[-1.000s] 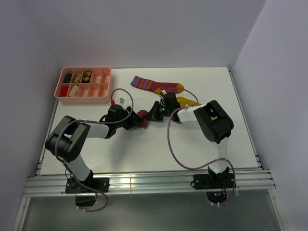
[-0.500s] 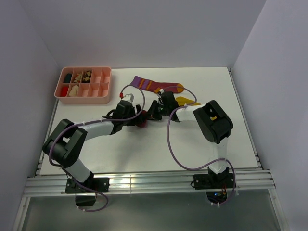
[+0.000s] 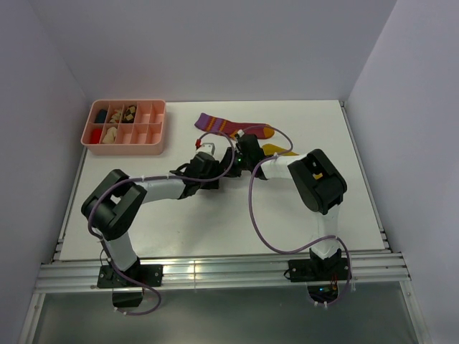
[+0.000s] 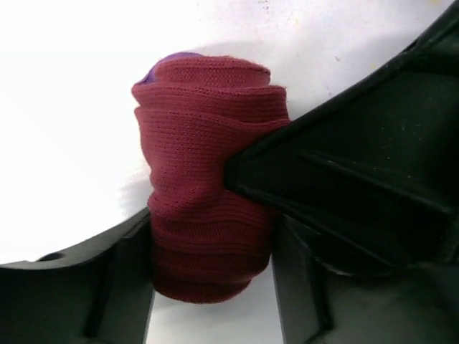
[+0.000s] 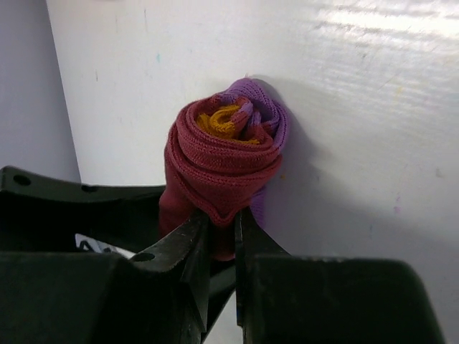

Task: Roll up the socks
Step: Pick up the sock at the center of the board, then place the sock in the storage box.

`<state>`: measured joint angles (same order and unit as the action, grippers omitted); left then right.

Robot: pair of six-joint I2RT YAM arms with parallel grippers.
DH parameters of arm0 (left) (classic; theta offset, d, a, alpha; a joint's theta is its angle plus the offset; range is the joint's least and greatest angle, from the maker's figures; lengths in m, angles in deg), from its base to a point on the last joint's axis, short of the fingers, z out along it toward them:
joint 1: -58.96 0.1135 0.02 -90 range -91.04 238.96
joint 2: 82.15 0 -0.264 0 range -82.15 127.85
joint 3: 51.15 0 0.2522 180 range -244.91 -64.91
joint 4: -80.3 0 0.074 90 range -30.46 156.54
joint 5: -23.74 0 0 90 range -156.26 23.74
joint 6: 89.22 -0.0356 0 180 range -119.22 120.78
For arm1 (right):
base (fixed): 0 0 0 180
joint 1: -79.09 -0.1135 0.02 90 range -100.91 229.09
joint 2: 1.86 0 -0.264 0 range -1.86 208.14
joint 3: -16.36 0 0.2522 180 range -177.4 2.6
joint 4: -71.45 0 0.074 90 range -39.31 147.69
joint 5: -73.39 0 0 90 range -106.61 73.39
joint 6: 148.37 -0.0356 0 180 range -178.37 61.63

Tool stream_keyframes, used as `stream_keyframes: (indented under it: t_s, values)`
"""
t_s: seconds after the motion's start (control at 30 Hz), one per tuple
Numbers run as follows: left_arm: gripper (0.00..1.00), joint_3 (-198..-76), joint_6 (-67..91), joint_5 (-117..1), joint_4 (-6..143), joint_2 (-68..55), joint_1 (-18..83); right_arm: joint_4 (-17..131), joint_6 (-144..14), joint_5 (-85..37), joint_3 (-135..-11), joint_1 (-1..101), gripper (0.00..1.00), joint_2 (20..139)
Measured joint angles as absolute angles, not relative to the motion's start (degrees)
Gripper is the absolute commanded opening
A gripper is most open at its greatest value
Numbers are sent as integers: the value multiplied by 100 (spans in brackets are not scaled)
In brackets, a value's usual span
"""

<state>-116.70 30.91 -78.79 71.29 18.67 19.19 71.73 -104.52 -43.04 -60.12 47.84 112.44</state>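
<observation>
Left fingers [image 4: 358,186] now around rolled sock [image 4: 204,179]

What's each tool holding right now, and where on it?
Both hold the rolled maroon sock: left tool clamps the roll's sides, right tool pinches its outer layer at the end.

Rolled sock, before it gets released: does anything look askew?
Slightly. The rolled sock is uneven: its purple cuff bulges out one side, and the right gripper pinches a fold of its outer layer.

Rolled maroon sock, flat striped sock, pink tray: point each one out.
rolled maroon sock [image 4: 208,186], left wrist view, middle of the roll
flat striped sock [image 3: 228,126], top view, mid-leg
pink tray [image 3: 125,149], top view, near wall
</observation>
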Motion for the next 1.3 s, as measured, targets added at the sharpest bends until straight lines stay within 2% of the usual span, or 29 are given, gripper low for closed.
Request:
stream_keyframes:
  t_s: [0.03, 0.07, 0.27, 0.33, 0.4, 0.43, 0.5, 0.53, 0.6, 0.63, 0.73, 1.0, 1.17, 1.3]
  values:
    - [50, -11734, 3063, -7966, 7122, 1935, 1886, 7175, -10443, -4265, -6016, 4787, 0, 11244]
    - [39, -11788, 3034, -8050, 7125, 1994, 1844, 7178, -10430, -4232, -6025, 4787, 0, 11244]
    - [1, -11834, 3043, -8401, 7173, 2066, 1720, 7184, -10404, -4110, -6047, 4787, 0, 11244]
    - [1, -11834, 3045, -8430, 7173, 2066, 1711, 7186, -10406, -4112, -6047, 4787, 1, 11244]
    - [1, -11834, 3043, -8443, 7173, 2066, 1707, 7184, -10408, -4114, -6047, 4787, 10, 11240]
    - [1, -11834, 3041, -8450, 7173, 2063, 1705, 7180, -10408, -4112, -6047, 4787, 22, 11237]
    - [1, -11832, 3034, -8454, 7160, 2042, 1702, 7119, -10406, -4107, -6047, 4787, 35, 11187]
    - [1, -11828, 3032, -8454, 7153, 2024, 1702, 7033, -10393, -4094, -6047, 4784, 45, 11135]
    - [1, -11788, 3010, -8447, 7136, 1945, 1718, 6815, -10391, -4072, -6049, 4784, 54, 10984]
    - [1, -11756, 2995, -8447, 7118, 1882, 1742, 6671, -10373, -4077, -6051, 4784, 64, 10877]
    - [1, -11675, 2899, -8452, 6972, 1639, 1888, 6179, -10341, -4018, -6121, 4800, 74, 10496]
    - [1, -11679, 2496, -8412, 6687, 673, 2535, 4988, -10251, -3839, -6571, 5302, 78, 9167]
    - [1, -11913, 1906, -8596, 6440, 107, 3191, 4585, -10043, -3672, -6134, 5928, 77, 8254]
    - [1, -12260, 1331, -8817, 6460, 18, 3739, 4258, -9768, -3554, -5756, 5984, 77, 7670]
